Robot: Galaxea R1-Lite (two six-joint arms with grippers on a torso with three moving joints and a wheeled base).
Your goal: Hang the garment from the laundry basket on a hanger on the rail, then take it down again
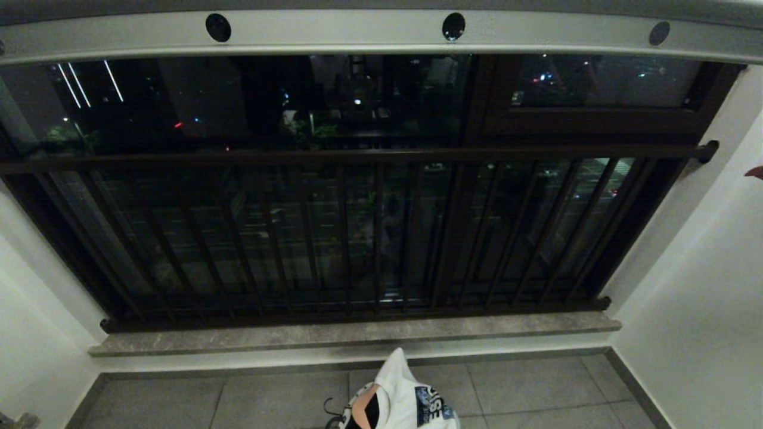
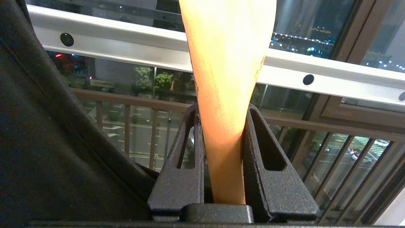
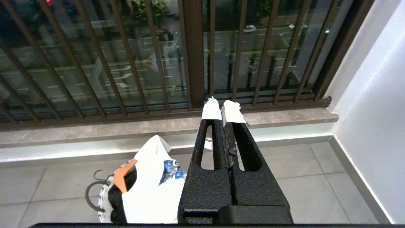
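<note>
My left gripper (image 2: 223, 109) is shut on the orange wooden hanger (image 2: 227, 63), which rises between its jaws. Black garment fabric (image 2: 47, 142) hangs close beside the gripper. The pale grey rail (image 2: 126, 41) with round dark holes runs beyond the hanger, apart from it. In the head view the rail (image 1: 381, 36) spans the top, and neither gripper shows there. The laundry basket (image 3: 102, 196) stands on the floor, holding a white printed garment (image 3: 152, 190), something black and an orange piece (image 3: 121, 177). My right gripper (image 3: 222, 109) is shut and empty, with white tape on its fingertips.
A dark brown window grille (image 1: 357, 238) fills the wall ahead, above a stone sill (image 1: 357, 333). White walls (image 1: 685, 298) close in on both sides. A dark hook (image 3: 91, 193) sticks out beside the basket over grey floor tiles (image 3: 316, 164).
</note>
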